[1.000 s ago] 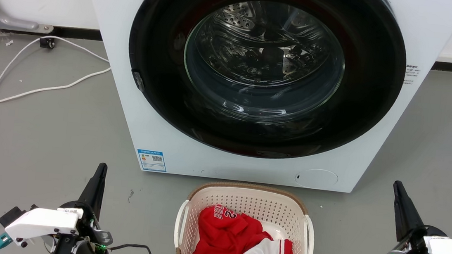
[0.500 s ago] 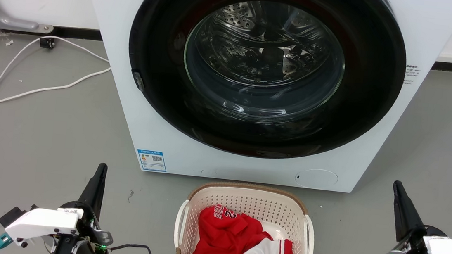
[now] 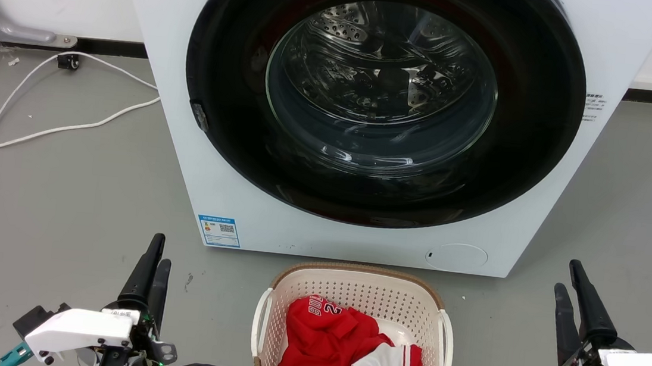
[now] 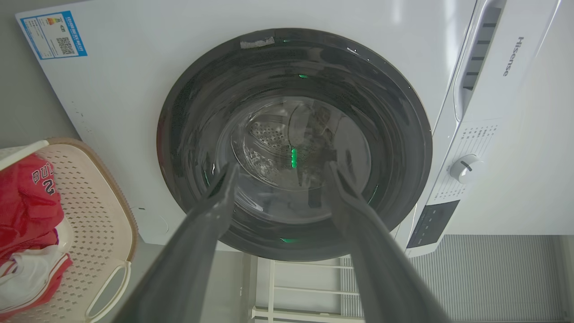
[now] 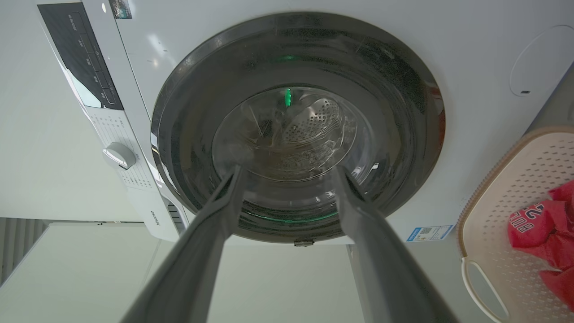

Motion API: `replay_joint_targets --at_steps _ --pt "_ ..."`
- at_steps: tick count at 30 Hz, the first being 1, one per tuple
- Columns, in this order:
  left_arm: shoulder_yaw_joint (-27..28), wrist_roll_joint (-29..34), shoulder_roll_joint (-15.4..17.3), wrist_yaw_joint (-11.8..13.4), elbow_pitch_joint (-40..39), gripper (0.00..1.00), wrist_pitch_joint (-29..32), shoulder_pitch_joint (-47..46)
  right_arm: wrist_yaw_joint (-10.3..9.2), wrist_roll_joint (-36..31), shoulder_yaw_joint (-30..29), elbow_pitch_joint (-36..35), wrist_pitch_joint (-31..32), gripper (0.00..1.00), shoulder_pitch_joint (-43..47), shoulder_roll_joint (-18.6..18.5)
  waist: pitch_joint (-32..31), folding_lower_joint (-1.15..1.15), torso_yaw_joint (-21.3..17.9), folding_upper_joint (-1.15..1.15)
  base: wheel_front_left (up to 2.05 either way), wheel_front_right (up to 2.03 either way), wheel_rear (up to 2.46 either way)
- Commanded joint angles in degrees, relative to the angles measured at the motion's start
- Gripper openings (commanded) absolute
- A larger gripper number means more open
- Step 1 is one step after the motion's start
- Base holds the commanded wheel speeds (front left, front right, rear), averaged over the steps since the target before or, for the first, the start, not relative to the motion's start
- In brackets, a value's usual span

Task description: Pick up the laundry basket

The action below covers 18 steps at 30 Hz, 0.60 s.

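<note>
- The left gripper [image 4: 281, 167] has its 2 fingers spread, with nothing between them. In its wrist view, the gap frames the round door of the washing machine [image 3: 185, 151].
- The right gripper [image 5: 287, 170] is the same: jaws apart, holding nothing, aimed at that door.
- In the head view, the 2 grippers sit low, 1 on each side of the laundry basket [image 3: 351, 296]. Both are well apart from it and neither touches it.
- The laundry basket rests on the grey floor [image 3: 73, 194], just in front of the washing machine. A red jersey [image 3: 326, 338] and some white cloth are bunched inside.
- Its 2 white handles are on the sides facing the grippers: the left handle [image 3: 259, 320] and the right handle [image 3: 447, 344].
- The pick-up looks not yet begun. Each arm likely needs to turn inward and reach its handle.
- Risk 1: the fingers point at the machine, not the handles. A poor turn could close a jaw on the perforated wall or the rim, where the grip may slip.
- Risk 2: the plastic basket is probably light. If 1 gripper arrives first, it could push the basket sideways or against the machine's front.
- Risk 3: if the 2 arms lift unevenly, the basket would tilt and the jersey could spill out.
</note>
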Motion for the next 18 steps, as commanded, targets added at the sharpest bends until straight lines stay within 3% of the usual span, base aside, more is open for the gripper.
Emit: replay_joint_targets --at_steps 1,8,18 --pt "-0.3 0.9 0.3 0.0 -1.4 1.0 -0.5 -1.6 0.0 -0.9 0.2 -1.3 -0.5 1.0 -0.5 -0.2 0.0 0.0 0.0 0.0 0.0 0.0 0.0" --pt "-0.6 8.0 0.2 0.0 -2.7 1.0 -2.2 -1.6 0.0 -7.5 0.4 -2.3 -2.2 1.0 -0.3 -0.1 0.0 0.0 0.0 0.0 0.0 0.0 0.0" --pt "-2.0 21.9 0.1 1.1 -4.9 1.0 -4.5 -1.9 0.0 -24.8 0.7 -3.9 -4.4 1.0 0.2 0.0 0.1 0.0 0.1 0.0 0.0 0.0 0.0"
